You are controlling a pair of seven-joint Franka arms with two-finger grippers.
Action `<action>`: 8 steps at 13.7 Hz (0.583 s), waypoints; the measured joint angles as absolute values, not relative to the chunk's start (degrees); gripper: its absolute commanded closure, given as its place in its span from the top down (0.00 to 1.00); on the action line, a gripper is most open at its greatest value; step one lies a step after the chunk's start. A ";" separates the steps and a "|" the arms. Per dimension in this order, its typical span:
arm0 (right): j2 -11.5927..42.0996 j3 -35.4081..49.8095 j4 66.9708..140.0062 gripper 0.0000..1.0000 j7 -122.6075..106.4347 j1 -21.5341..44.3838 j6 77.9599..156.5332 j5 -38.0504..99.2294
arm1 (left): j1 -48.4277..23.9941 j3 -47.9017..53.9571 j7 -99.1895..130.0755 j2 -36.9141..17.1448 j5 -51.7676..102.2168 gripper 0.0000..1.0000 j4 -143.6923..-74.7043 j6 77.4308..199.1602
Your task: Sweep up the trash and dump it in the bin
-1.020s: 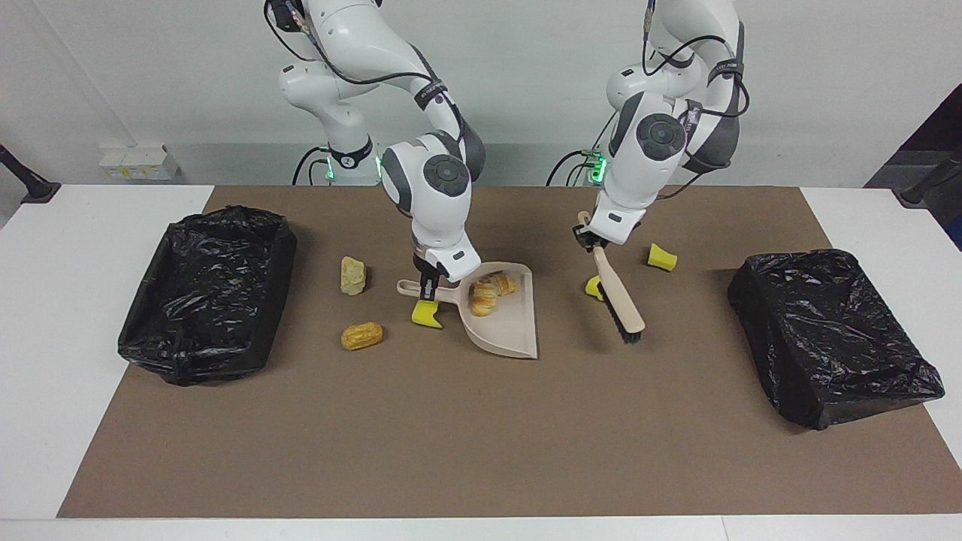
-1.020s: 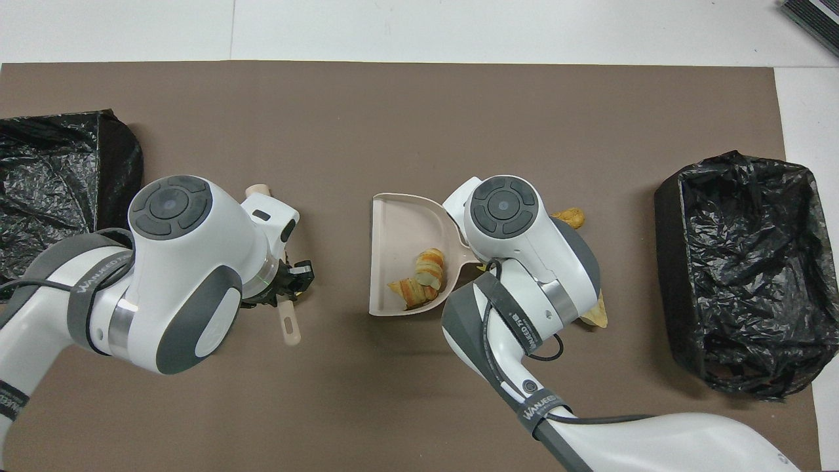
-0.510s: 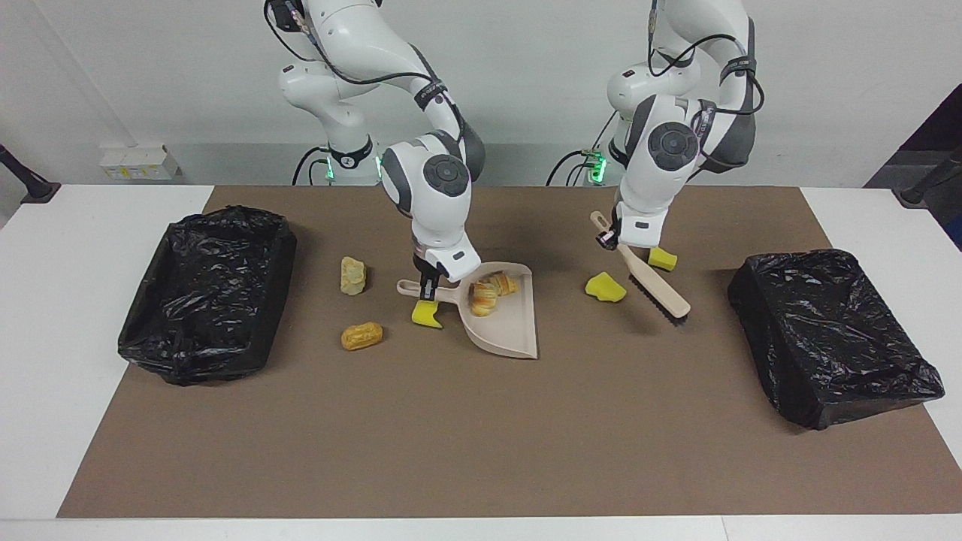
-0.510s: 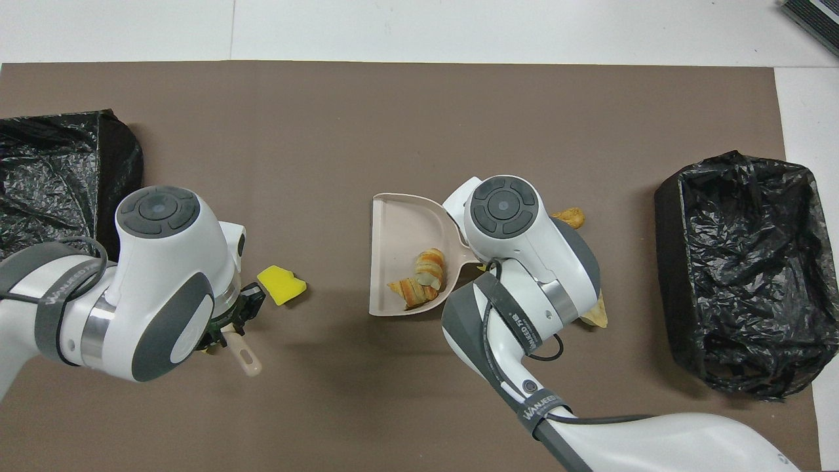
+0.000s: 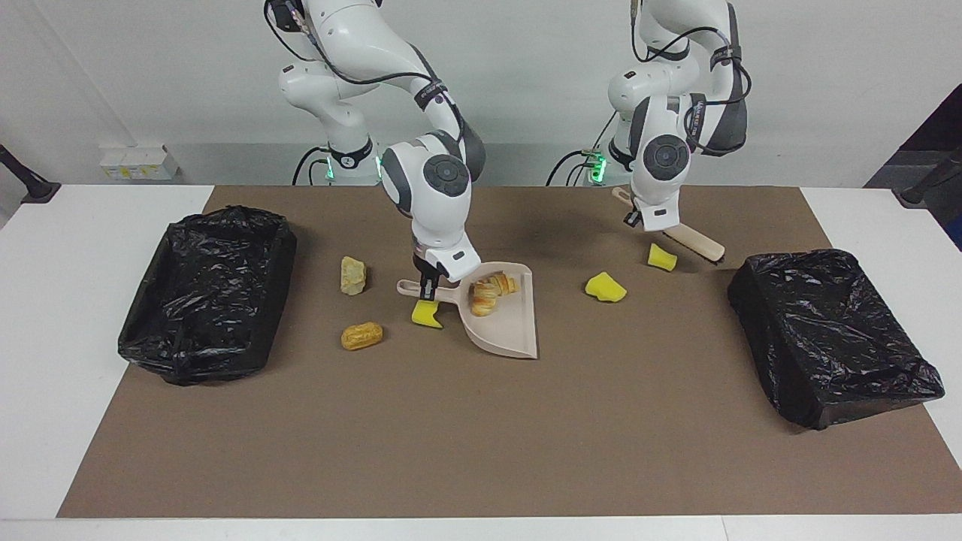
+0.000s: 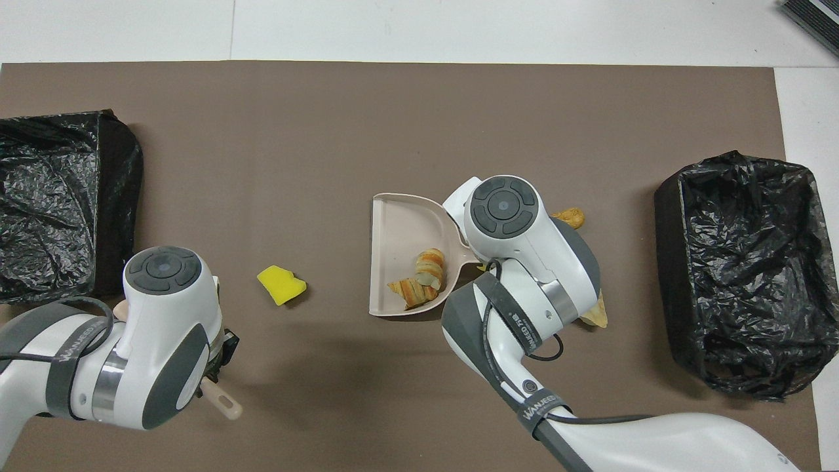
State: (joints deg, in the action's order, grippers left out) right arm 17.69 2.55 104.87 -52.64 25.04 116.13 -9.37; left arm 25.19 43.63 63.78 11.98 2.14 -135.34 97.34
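Observation:
My right gripper [image 5: 428,288] is shut on the handle of the beige dustpan [image 5: 508,321], which rests on the brown mat with a croissant [image 5: 488,293] [image 6: 419,282] inside. A yellow sponge chunk [image 5: 427,315] lies against that handle. My left gripper [image 5: 635,219] is shut on the handle of the beige brush [image 5: 697,242], raised and slanted above a second yellow chunk [image 5: 661,258]. A third chunk [image 5: 605,288] [image 6: 282,286] lies between the brush and the dustpan. A bread roll [image 5: 361,336] and a pale lump [image 5: 352,275] lie toward the right arm's end.
A bin lined with a black bag stands at each end of the mat: one [image 5: 210,293] [image 6: 741,262] at the right arm's end, the other [image 5: 834,338] [image 6: 59,196] at the left arm's end. The brown mat [image 5: 481,436] covers the white table.
My left arm has swung the brush toward the robots and the left arm's end, uncovering two yellow chunks. The right arm and dustpan have not moved.

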 measured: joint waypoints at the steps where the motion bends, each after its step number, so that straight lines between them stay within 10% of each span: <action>1: 17.69 2.55 104.87 0.00 -52.64 25.04 116.13 -9.37 | 25.19 43.62 64.31 12.05 3.64 0.00 -136.37 98.86; 8: 17.69 2.55 104.87 0.00 -52.63 25.04 116.13 -9.37 | 22.72 44.49 56.71 12.02 10.60 0.00 -139.24 110.88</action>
State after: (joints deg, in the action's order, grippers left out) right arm 17.69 2.55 104.87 -52.63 25.04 116.13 -9.37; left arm 22.72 44.49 56.71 12.02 10.60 -139.24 110.88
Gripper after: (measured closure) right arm 0.678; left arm 0.731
